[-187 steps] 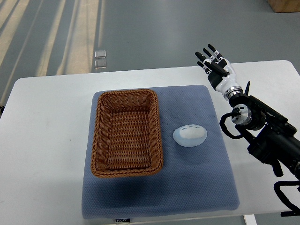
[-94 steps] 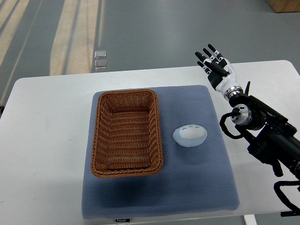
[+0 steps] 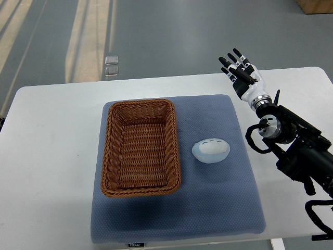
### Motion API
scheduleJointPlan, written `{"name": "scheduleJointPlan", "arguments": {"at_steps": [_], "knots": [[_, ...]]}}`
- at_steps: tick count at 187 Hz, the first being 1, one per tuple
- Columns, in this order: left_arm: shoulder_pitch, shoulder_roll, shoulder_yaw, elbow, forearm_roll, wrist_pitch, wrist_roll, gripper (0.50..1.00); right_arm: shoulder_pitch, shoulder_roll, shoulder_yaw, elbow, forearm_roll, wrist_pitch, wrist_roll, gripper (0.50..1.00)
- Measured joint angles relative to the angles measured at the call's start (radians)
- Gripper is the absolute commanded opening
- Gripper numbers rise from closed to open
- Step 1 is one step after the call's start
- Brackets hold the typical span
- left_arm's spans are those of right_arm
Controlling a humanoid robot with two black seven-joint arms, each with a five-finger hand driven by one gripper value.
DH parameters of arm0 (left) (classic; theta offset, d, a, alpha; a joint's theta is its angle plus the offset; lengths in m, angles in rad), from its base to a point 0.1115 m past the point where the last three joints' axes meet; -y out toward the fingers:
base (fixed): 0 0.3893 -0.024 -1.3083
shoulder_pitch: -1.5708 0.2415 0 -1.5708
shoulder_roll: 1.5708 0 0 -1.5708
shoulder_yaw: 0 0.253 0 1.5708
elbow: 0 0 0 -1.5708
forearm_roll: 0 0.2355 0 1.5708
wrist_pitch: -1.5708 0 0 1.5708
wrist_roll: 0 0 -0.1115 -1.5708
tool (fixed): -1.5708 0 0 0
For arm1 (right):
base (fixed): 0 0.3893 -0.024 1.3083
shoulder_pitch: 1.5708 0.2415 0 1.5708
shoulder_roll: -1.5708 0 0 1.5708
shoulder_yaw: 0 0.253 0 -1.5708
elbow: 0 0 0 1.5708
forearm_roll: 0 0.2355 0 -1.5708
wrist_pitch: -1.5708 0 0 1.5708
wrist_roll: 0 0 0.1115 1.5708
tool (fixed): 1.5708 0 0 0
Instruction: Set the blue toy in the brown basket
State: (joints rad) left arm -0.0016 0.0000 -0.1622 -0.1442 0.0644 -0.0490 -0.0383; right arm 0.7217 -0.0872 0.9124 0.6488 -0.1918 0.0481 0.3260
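The toy (image 3: 210,150) lies on the blue mat (image 3: 218,203), toward its right edge, just right of the basket (image 3: 140,147). Farther back, the right hand (image 3: 240,72) hovers at the table's (image 3: 52,156) far edge, fingers spread, empty.

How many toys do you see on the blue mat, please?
1. The blue toy lies on the blue mat, just right of the brown basket, which looks empty. Nothing seems hidden.
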Motion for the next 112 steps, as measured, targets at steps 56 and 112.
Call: {"name": "scheduleJointPlan", "arguments": {"at_steps": [56,112], "knots": [[0.0,0.0,0.001,0.0,0.0,0.0,0.0,1.0,0.012,-0.054,-0.004,0.036,0.007,-0.019,-0.004,0.911],[0.0,0.0,0.0,0.0,0.0,0.0,0.0,1.0,0.015,-0.191,-0.04,0.128,-0.002,-0.054,-0.015,0.911]]}}
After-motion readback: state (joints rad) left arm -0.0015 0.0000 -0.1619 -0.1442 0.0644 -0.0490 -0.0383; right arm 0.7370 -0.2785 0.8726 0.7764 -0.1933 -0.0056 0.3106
